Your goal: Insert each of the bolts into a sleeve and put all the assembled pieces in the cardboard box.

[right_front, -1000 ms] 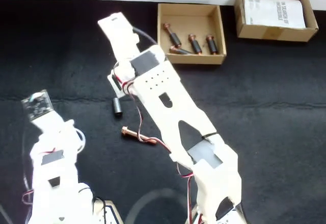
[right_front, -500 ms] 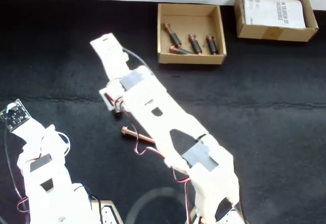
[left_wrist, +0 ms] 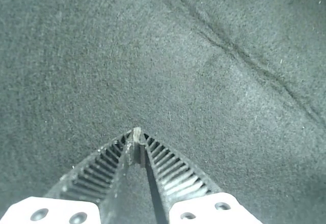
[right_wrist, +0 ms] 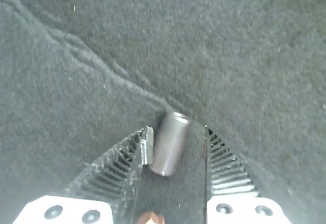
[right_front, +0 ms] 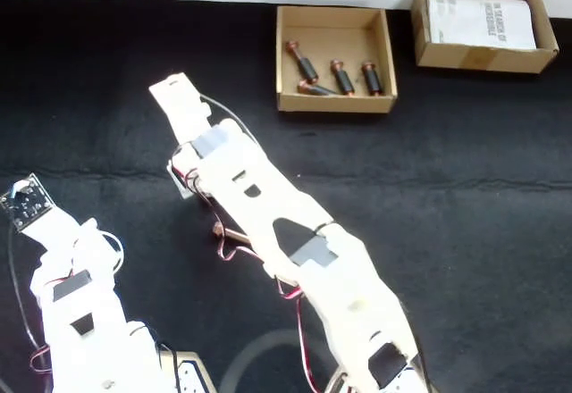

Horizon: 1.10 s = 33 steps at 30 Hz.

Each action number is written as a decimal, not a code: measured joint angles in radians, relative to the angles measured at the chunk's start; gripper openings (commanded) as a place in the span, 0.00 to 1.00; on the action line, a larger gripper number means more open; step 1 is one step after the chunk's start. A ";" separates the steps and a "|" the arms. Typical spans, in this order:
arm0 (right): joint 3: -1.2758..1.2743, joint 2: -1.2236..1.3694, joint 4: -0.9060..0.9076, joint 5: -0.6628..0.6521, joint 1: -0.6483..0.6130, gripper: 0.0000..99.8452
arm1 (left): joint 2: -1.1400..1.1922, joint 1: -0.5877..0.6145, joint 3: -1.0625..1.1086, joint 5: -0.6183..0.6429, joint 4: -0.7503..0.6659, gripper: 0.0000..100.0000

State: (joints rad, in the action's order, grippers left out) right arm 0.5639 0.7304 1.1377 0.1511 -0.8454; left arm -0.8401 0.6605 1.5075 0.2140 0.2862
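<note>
Surface: black cloth [right_front: 465, 232], creased, covers the table.
High view, change: right arm [right_front: 268, 223] has swung toward 9 o'clock over the last second and now covers the sleeve [right_wrist: 169, 143]. Left arm [right_front: 71, 295] shifted toward 8 o'clock.
High view, bolt: bolt [right_front: 219, 229] head peeks out at the right arm's 9 o'clock edge.
High view, surroundings: cardboard box [right_front: 335, 104] at 12 o'clock holds assembled pieces [right_front: 340, 78]. Second box [right_front: 483, 57] at 1 o'clock.
Left wrist view: left gripper [left_wrist: 136, 132] fingers pressed together over cloth.
Right wrist view: right gripper [right_wrist: 177, 131] spread. Sleeve lies between its fingers, one finger just beside it.
</note>
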 measured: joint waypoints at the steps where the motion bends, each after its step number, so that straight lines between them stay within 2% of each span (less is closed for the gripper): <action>1: 0.021 0.020 0.008 0.000 0.000 0.14 | 0.000 0.000 0.000 0.000 0.000 0.02; 10: 0.206 0.161 0.130 0.000 -0.020 0.14 | 0.000 0.000 0.000 0.000 0.000 0.02; 12: 0.238 0.187 0.157 0.000 -0.020 0.11 | 0.000 0.000 0.000 0.000 0.000 0.02; 15: 0.278 0.219 0.180 0.000 -0.014 0.01 | 0.000 0.000 0.000 0.000 0.000 0.02; 20: 0.305 0.236 0.192 0.000 0.012 0.01 | 0.000 -0.003 0.000 0.000 0.000 0.02; 27: 0.373 0.241 0.273 0.000 0.103 0.01 | 0.000 -0.005 0.000 0.000 0.000 0.02; 33: 0.626 0.238 0.446 0.000 0.212 0.01 | 0.000 -0.005 0.000 0.000 0.000 0.02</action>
State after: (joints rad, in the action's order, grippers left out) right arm 1.1899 0.9682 1.5842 0.1511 -0.6337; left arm -0.8401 0.6559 1.5075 0.2140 0.2862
